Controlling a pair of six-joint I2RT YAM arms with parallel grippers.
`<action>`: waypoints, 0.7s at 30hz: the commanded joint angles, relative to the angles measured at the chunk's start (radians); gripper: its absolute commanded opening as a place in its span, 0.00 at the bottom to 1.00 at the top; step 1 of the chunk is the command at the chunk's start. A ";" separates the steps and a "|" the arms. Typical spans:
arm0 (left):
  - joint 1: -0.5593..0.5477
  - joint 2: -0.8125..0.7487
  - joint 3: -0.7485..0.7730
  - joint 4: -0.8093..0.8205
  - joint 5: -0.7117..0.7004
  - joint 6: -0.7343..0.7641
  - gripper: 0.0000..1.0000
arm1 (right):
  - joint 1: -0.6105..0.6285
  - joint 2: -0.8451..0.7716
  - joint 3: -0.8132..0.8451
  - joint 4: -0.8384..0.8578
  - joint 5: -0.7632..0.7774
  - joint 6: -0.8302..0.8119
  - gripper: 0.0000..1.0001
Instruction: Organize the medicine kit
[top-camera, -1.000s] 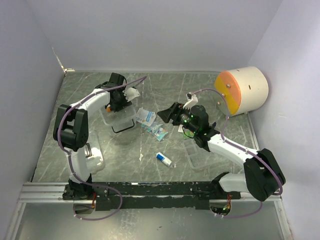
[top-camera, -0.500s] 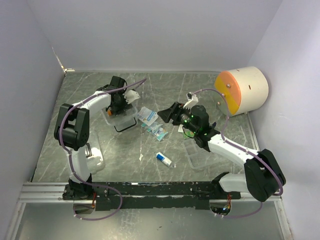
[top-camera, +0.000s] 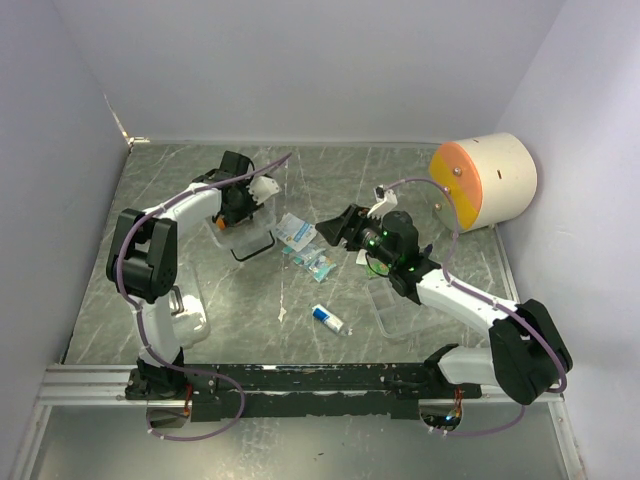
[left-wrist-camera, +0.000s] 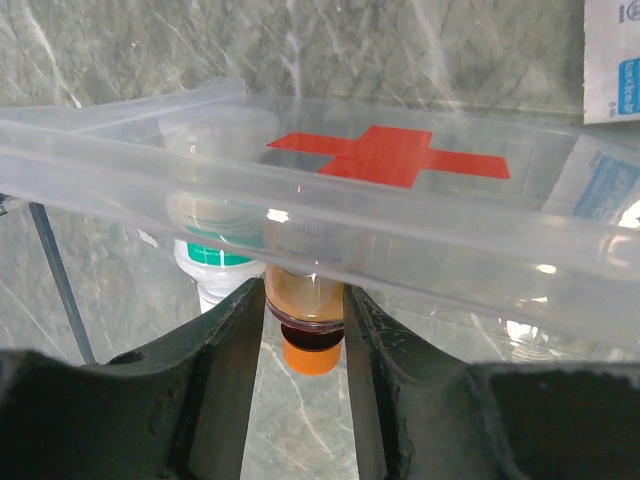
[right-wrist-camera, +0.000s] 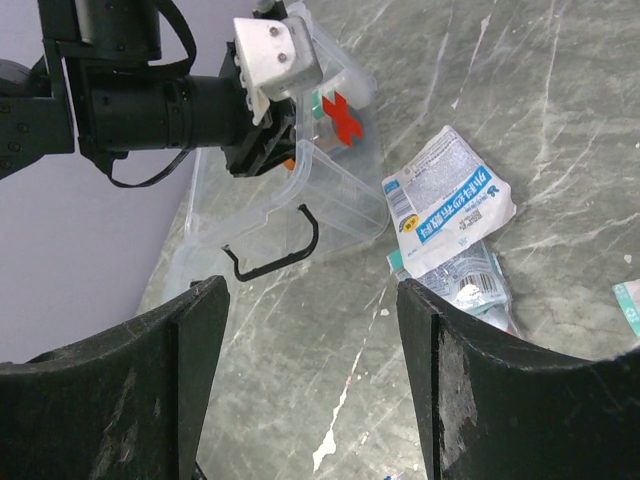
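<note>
Clear medicine kit (left-wrist-camera: 420, 235) lies before left fingers (left-wrist-camera: 225, 380) clamping a vial (left-wrist-camera: 305, 312); right fingers (right-wrist-camera: 190, 370) apart.

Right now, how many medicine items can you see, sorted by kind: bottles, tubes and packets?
Bottles: 2 (orange-capped vial, green-capped bottle)
Tubes: 1 (blue-capped tube)
Packets: at least 4 (white printed packet, two clear-and-teal packets, green packet by the right gripper; some overlap, so more may be hidden beneath)
Total: at least 7
</note>
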 joint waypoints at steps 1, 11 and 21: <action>0.003 -0.027 -0.010 0.085 0.055 -0.046 0.46 | -0.006 -0.023 -0.017 0.010 0.017 0.001 0.68; 0.003 -0.044 -0.028 0.147 0.043 -0.097 0.47 | -0.006 -0.029 -0.021 0.006 0.026 -0.002 0.68; 0.006 -0.123 0.099 -0.023 0.088 -0.165 0.66 | -0.006 -0.024 -0.030 0.013 0.029 0.011 0.68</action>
